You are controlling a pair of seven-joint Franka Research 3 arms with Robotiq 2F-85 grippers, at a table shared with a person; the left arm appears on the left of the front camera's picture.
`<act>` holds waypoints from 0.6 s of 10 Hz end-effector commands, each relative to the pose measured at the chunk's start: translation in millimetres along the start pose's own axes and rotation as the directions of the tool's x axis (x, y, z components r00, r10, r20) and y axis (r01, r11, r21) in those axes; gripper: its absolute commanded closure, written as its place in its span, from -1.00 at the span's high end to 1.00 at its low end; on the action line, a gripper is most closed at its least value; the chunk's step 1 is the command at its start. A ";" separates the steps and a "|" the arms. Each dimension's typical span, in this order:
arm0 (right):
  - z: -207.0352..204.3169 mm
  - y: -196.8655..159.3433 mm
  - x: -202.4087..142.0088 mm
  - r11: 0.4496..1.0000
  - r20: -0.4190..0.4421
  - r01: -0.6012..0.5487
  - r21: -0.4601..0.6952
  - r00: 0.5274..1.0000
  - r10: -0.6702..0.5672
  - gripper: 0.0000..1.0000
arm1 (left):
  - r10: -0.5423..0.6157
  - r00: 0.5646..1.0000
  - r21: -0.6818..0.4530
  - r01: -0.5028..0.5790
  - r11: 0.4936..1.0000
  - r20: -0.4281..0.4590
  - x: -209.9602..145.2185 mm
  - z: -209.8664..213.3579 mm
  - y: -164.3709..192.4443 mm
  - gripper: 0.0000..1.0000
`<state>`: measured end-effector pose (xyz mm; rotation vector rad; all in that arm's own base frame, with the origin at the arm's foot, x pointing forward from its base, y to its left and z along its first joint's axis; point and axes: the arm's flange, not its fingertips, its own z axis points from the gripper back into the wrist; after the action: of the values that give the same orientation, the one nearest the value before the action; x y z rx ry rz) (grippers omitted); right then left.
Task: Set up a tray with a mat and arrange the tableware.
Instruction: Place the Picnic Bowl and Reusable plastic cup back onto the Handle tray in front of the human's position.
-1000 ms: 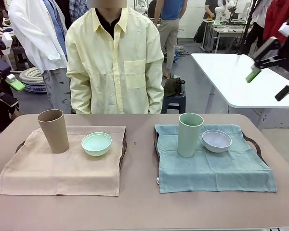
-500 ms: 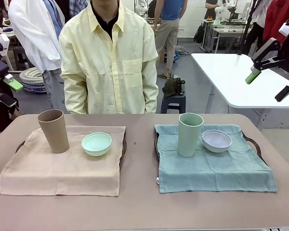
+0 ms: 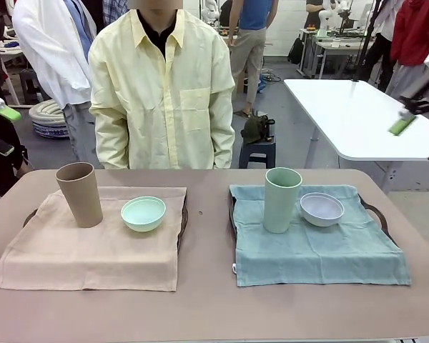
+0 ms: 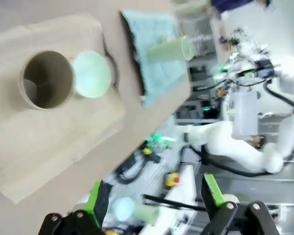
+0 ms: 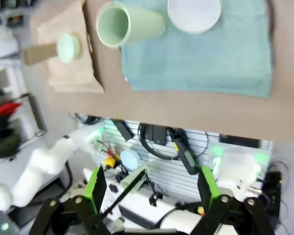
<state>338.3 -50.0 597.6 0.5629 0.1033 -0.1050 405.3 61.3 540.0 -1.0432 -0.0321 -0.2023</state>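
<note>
Both tools are up high and off to the sides, far from the cups and bowls. Left tool (image 4: pixel 154 203) has its two green fingers wide apart, with nothing between them. Right tool (image 5: pixel 150 188) also has its fingers wide apart and holds nothing. From the front, the right tool's green pad (image 3: pixel 401 125) shows at the right edge, high above the surface (image 3: pixel 207 286), and a bit of the left tool's green pad (image 3: pixel 6 112) shows at the left edge.

Two trays sit side by side on the surface, each under a cloth mat. On the left lies the tan mat (image 3: pixel 93 246). The tan cup (image 3: pixel 79 194) stands upright at its back left part. The mint bowl (image 3: pixel 143 213) sits just beside that cup, on the same mat, not touching it. A dark bit of tray rim (image 3: pixel 183 218) peeks out at the mat's right side.

On the right lies the blue-green mat (image 3: pixel 314 246). The sage cup (image 3: pixel 282 199) stands upright near its back edge. The white bowl (image 3: pixel 322 209) sits right next to it, very close; I cannot tell if they touch. A tray handle (image 3: pixel 375 213) pokes out past this mat on the right.

A person in a pale yellow shirt (image 3: pixel 164 93) stands at the far side of the surface, arms down.
</note>
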 end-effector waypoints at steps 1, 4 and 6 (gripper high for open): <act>23.7 -39.3 12.9 0.991 -0.049 -0.033 0.133 0.998 0.040 0.93 | 0.116 0.992 -0.214 -0.104 0.971 0.047 -3.7 13.0 9.8 1.00; 40.6 -95.8 12.3 0.917 0.045 -0.020 0.399 0.999 0.002 0.93 | 0.203 0.979 -0.334 -0.186 0.924 0.016 -5.1 35.7 41.7 1.00; 52.4 -126.1 12.1 0.878 0.172 -0.002 0.478 0.981 -0.091 0.93 | 0.246 0.969 -0.319 -0.235 0.918 -0.005 -5.5 33.2 64.7 1.00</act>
<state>334.3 -183.9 576.6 1.0072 -0.0303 -0.2172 409.0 120.7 496.9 -1.3681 0.0772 0.0218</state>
